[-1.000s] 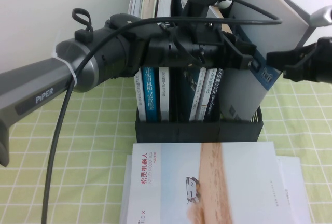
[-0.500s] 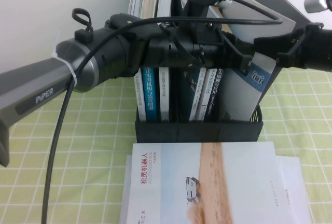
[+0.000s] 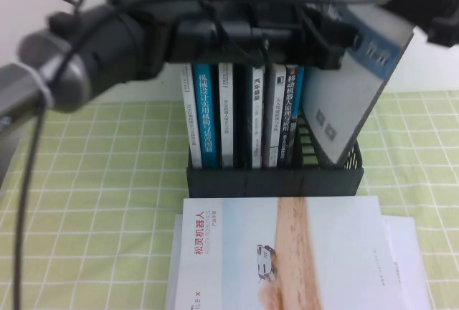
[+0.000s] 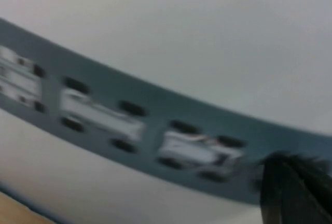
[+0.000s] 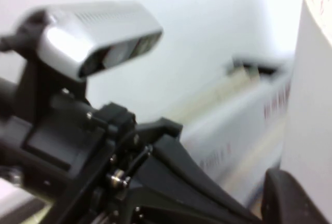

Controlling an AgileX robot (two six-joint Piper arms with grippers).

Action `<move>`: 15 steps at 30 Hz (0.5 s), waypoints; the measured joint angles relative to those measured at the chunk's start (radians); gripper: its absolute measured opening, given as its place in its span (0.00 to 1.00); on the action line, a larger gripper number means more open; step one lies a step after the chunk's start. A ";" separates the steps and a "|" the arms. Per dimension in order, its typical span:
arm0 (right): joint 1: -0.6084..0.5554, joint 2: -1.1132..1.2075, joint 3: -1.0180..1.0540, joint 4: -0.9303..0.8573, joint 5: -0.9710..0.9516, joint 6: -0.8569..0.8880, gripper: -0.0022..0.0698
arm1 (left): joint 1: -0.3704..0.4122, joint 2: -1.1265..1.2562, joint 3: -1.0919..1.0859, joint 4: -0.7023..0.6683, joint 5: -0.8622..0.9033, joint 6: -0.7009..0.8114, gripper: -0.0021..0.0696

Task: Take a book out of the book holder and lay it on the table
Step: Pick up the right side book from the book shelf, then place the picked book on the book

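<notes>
The book (image 3: 358,87), grey with a dark blue band, hangs tilted to the right, its lower corner still inside the right end of the black book holder (image 3: 276,181). My left gripper (image 3: 337,37) reaches across from the left and is shut in front of the book's cover. In the left wrist view the banded cover (image 4: 129,120) fills the picture beside one dark finger (image 4: 290,193). At the top right, my right gripper (image 3: 423,1) is shut on the book's upper corner. Its finger (image 5: 290,198) lies against the pale cover (image 5: 316,79).
Several narrower books (image 3: 237,116) stand upright in the holder's other slots. A large white book with a tan strip (image 3: 287,252) lies on the green checked table (image 3: 107,181) just in front of the holder, over another white one (image 3: 409,252). A white wall is behind.
My right arm has risen, drawing the book up and tilting it further right. My right gripper came in from the right and shut on the book's top corner.
</notes>
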 joint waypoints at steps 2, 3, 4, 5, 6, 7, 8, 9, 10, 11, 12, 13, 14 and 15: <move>0.000 -0.070 0.000 0.000 0.000 0.033 0.04 | 0.013 -0.047 0.000 0.034 0.024 -0.037 0.03; 0.000 -0.104 0.000 -0.002 0.002 0.049 0.04 | 0.021 -0.071 0.000 0.061 0.035 -0.057 0.03; 0.000 -0.138 0.000 -0.010 0.006 0.074 0.04 | 0.032 -0.094 0.000 0.094 0.053 -0.087 0.03; 0.000 -0.171 0.000 -0.022 0.012 0.100 0.04 | 0.045 -0.118 0.000 0.130 0.072 -0.117 0.03; 0.000 -0.196 0.000 -0.035 0.017 0.123 0.04 | 0.060 -0.138 0.000 0.160 0.091 -0.142 0.03; 0.000 -0.228 0.000 -0.053 0.029 0.153 0.04 | 0.076 -0.162 0.000 0.196 0.118 -0.175 0.03; 0.000 -0.258 0.000 -0.069 0.042 0.182 0.04 | 0.093 -0.186 0.000 0.231 0.148 -0.206 0.03; 0.000 -0.286 0.000 -0.087 0.055 0.210 0.04 | 0.112 -0.210 0.000 0.262 0.181 -0.234 0.03; 0.000 -0.309 -0.001 -0.105 0.067 0.231 0.04 | 0.129 -0.229 0.000 0.287 0.216 -0.260 0.03; 0.000 -0.334 -0.005 -0.137 0.080 0.258 0.04 | 0.152 -0.253 0.000 0.319 0.253 -0.283 0.03; 0.000 -0.356 -0.012 -0.180 0.096 0.294 0.04 | 0.177 -0.278 0.000 0.352 0.287 -0.310 0.03; 0.000 -0.374 -0.024 -0.232 0.113 0.337 0.04 | 0.205 -0.303 0.000 0.387 0.320 -0.339 0.03; 0.000 -0.386 -0.039 -0.275 0.137 0.385 0.04 | 0.229 -0.328 0.000 0.422 0.343 -0.364 0.03; 0.000 -0.391 -0.057 -0.330 0.169 0.434 0.04 | 0.260 -0.354 0.000 0.458 0.367 -0.398 0.03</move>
